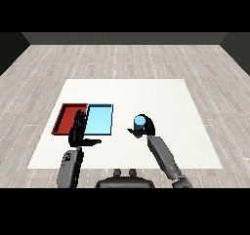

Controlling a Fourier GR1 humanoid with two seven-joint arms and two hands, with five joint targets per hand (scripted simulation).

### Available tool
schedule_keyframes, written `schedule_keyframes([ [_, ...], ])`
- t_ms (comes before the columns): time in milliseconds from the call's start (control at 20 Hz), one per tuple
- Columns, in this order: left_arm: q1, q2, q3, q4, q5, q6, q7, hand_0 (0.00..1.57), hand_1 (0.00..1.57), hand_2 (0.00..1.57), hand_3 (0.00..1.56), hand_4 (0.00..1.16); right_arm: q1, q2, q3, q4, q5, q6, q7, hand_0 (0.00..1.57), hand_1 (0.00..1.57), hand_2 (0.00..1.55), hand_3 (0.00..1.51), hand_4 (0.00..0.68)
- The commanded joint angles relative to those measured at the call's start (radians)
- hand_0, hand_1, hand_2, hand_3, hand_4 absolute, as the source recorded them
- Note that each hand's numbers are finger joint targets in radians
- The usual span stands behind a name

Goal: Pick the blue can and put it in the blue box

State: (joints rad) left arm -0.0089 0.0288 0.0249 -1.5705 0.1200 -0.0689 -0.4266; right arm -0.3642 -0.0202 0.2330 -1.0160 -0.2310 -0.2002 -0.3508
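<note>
We see the right robot hand curled round the blue can, holding it upright over the white tabletop, to the right of the light blue tray and apart from it. The red tray lies just beside the blue one, on its left. The left robot hand is open, fingers straight, over the trays' near edges.

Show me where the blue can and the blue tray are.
blue can (140, 121): head view, on its side just below the top.
blue tray (99, 120): head view, on its bare floor.
</note>
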Motion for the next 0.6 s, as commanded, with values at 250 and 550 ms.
schedule_keyframes([
  [250,0.001,-0.028,-0.150,0.094,-0.012,0.054,-0.010,0.00,0.00,0.00,0.00,0.00,-0.024,-0.015,0.015,-0.173,0.044,0.010,0.040,1.47,1.47,1.44,1.41,0.651],
  [550,-0.083,-0.029,-0.196,0.148,-0.011,0.083,0.037,0.00,0.00,0.00,0.00,0.00,-0.052,0.019,-0.001,-0.213,0.080,0.017,0.049,1.43,1.43,1.45,1.42,0.661],
])
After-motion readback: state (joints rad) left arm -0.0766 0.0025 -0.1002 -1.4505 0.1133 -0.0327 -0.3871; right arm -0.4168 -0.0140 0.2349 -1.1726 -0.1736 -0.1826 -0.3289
